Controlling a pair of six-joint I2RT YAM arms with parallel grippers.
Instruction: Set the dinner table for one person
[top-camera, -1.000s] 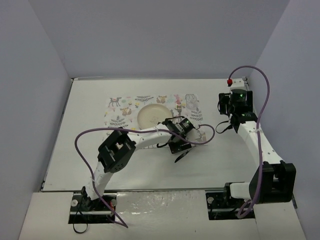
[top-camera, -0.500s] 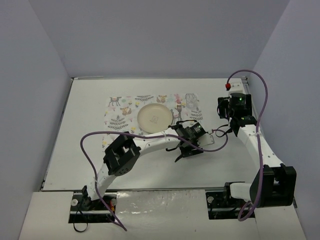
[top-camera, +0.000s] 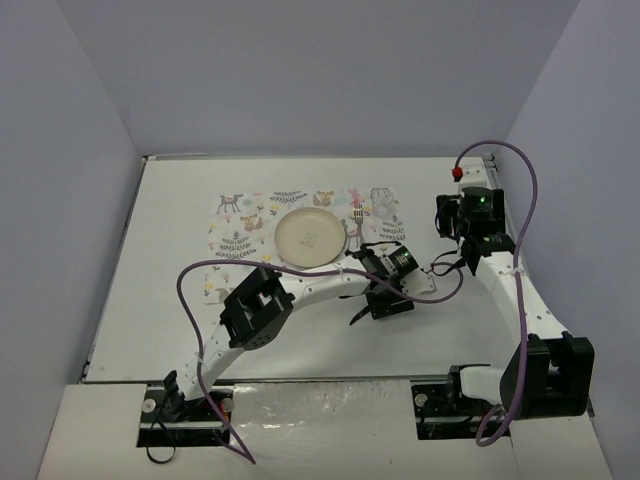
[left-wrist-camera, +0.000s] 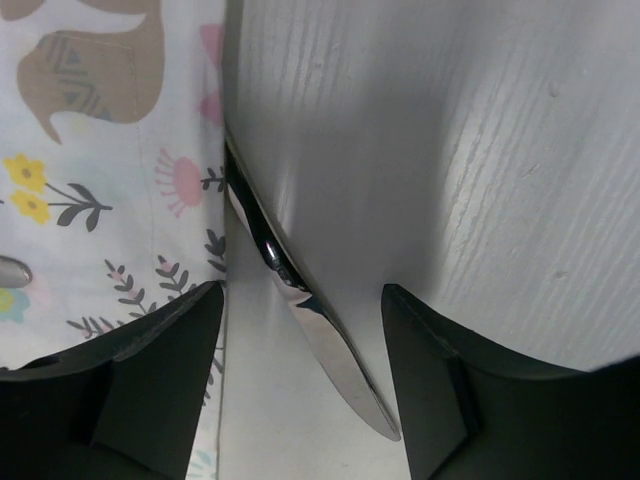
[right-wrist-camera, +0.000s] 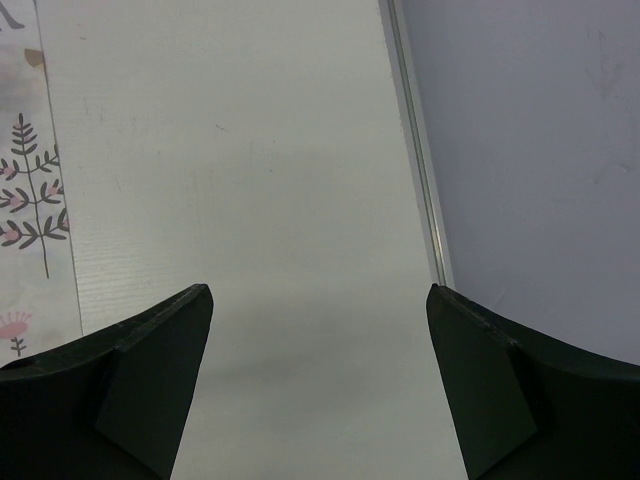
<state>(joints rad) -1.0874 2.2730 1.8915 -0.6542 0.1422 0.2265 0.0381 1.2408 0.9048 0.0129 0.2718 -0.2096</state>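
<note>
surface (top-camera: 140, 300) is spreading under both arms | placemat (top-camera: 240, 235) is lying on it | plate (top-camera: 311, 236) is sitting on placemat | right gripper (right-wrist-camera: 318, 290) is hanging open | left gripper (left-wrist-camera: 300, 290) is hovering open astride knife (left-wrist-camera: 340, 370) at placemat's edge | fork (top-camera: 357, 212) is lying beside plate | setting is looking nearly done

From above, the left claw (top-camera: 372, 312) hides the knife (left-wrist-camera: 305, 305).
</note>
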